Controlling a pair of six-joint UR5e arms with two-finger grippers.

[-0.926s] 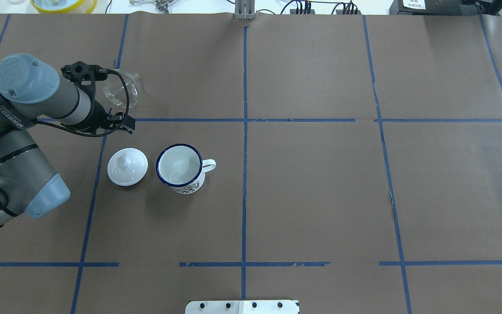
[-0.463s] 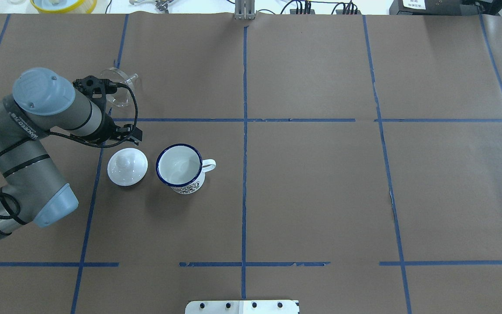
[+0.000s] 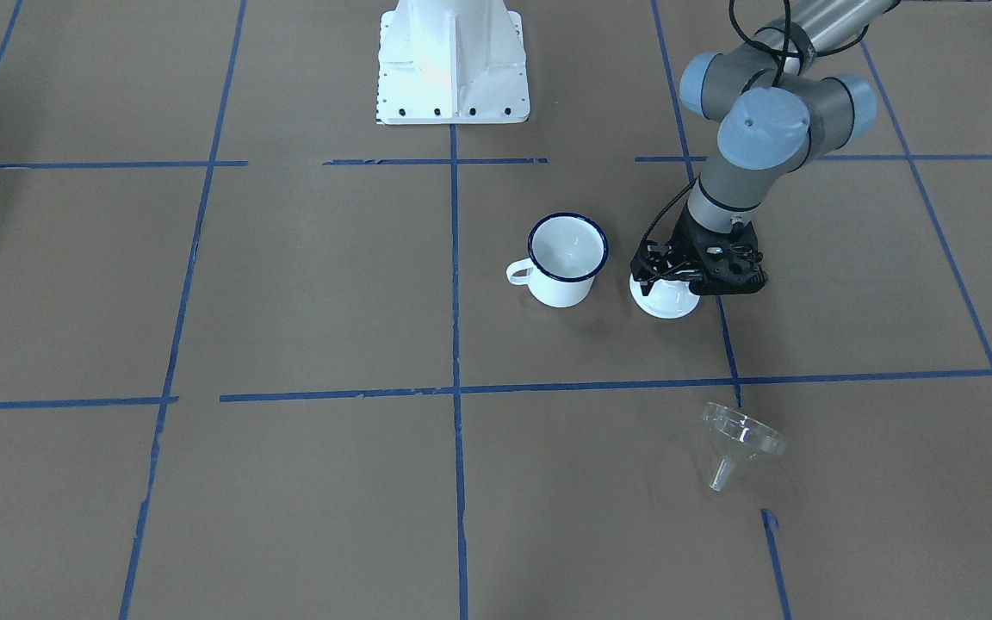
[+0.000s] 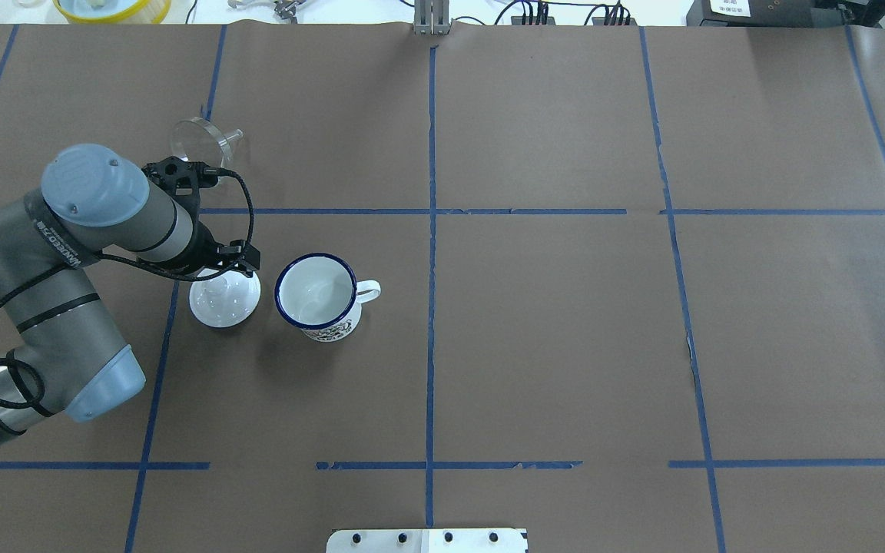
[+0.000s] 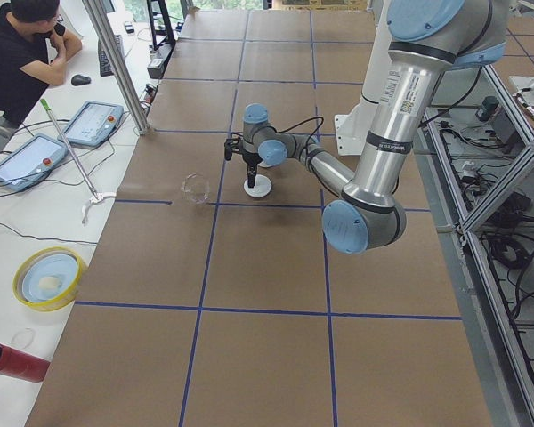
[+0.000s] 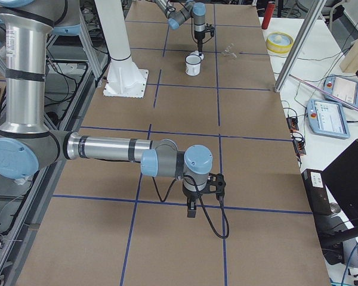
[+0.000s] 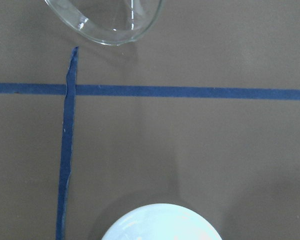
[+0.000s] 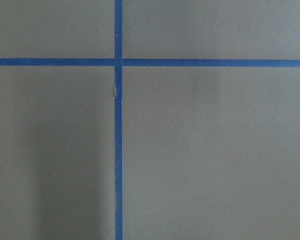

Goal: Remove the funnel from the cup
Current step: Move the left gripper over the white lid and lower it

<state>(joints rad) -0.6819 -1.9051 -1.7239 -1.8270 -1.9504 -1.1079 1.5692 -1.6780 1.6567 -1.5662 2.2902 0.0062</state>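
The clear funnel [image 4: 201,139] lies on its side on the brown table, free of everything; it also shows in the front view [image 3: 738,443] and at the top of the left wrist view [image 7: 107,20]. The white cup [image 4: 316,295] with a blue rim stands upright and empty, handle to the right in the top view, to the left in the front view [image 3: 567,258]. My left gripper [image 3: 692,288] hangs just above the white lid, empty, and looks open. My right gripper [image 6: 191,210] shows only in the exterior right view, over bare table, and it is open.
A round white lid [image 4: 225,303] with a knob lies just left of the cup, partly under my left gripper. Blue tape lines cross the table. A yellow bowl [image 4: 111,8] sits beyond the far edge. An operator [image 5: 18,44] sits past the table.
My left arm has swung back from the funnel toward the lid and now stands over it. The funnel is left lying on the table, a little farther away.
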